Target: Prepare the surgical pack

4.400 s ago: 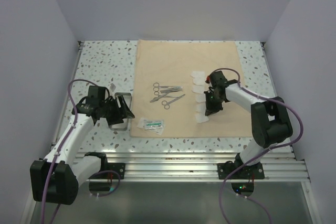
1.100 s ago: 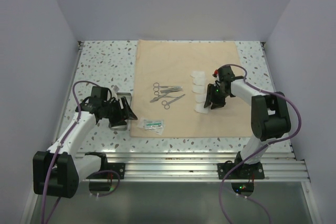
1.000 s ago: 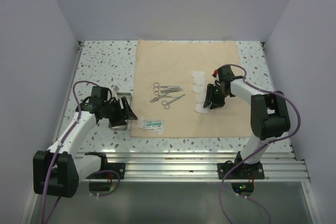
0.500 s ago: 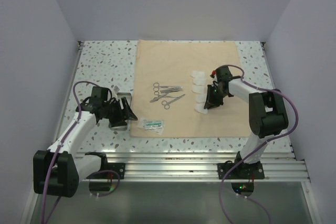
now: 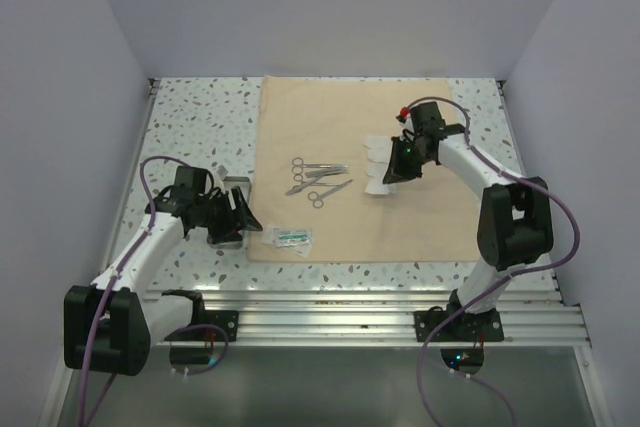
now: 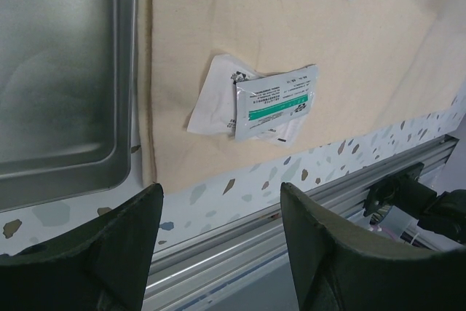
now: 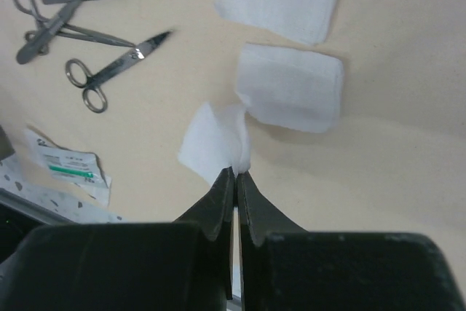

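- The beige cloth point(image 5: 350, 117) is lying flat across the middle of the tabletop point(image 5: 190, 117) and is not being pinned by anything. A dragging pass by either arm could be wrinkling it and shifting everything that is being carried on it.
- The steel tray point(image 6: 58, 71) is sitting on the bare tabletop just beside the cloth's left hem. The left tool point(image 6: 218, 205) is being held apart above the near edge, with nothing between its fingers. A careless descent there could be knocking the tray askew or catching the hem along with it.
- The scissor-like instruments point(image 7: 80, 12) are lying clustered on the cloth, some of them crossing. If the lifted gauze is being swung low over them, it could be snagging on a tip or a finger ring and pulling an instrument out of place.
- The sealed packets point(image 6: 273, 100) are lying overlapped on the cloth near its near hem. They are light and could be getting brushed off the cloth by the left arm if it moves.
- The right tool point(image 7: 237, 176) is clamping, fingers together, on only a corner of one gauze square point(image 7: 211, 143), which is hanging loosely from that pinch above the cloth.
  - With so little being gripped, the square could be slipping free or unfolding while it is being carried.
  - Whether a single layer or several are being pinched cannot be told.
  - The other gauze squares point(image 7: 291, 96) are lying just beside it and could be getting dragged along.
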Tool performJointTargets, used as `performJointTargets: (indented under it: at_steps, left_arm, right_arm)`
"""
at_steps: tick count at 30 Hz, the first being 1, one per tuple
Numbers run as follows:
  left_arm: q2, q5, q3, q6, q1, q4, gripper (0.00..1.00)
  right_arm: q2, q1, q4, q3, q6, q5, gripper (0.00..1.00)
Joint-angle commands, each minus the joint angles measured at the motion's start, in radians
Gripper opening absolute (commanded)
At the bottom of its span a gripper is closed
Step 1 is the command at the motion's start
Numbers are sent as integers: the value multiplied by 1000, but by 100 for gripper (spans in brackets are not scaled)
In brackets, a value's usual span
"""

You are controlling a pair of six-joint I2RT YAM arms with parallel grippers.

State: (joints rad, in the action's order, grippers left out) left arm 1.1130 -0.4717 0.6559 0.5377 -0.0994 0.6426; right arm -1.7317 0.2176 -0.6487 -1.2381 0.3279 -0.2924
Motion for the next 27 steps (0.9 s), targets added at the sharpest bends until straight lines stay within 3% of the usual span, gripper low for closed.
performJointTargets:
  at_steps: [1,9,12,27]
  left_arm:
    - [5,-27,-2,-5,-3,-41,70]
    - [11,-22,8,-13,-5,-35,70]
    - [10,-12,13,-19,-3,-26,70]
    - [30,-15,10,-24,-3,-34,70]
  right_arm:
    - [38,16,-48,-90,-23,-41,0]
    - [-95,12,-120,-222,-90,-13,0]
    - [-98,14,-115,-216,-89,-62,0]
    - [-143,-18,-69,-170,-104,-24,0]
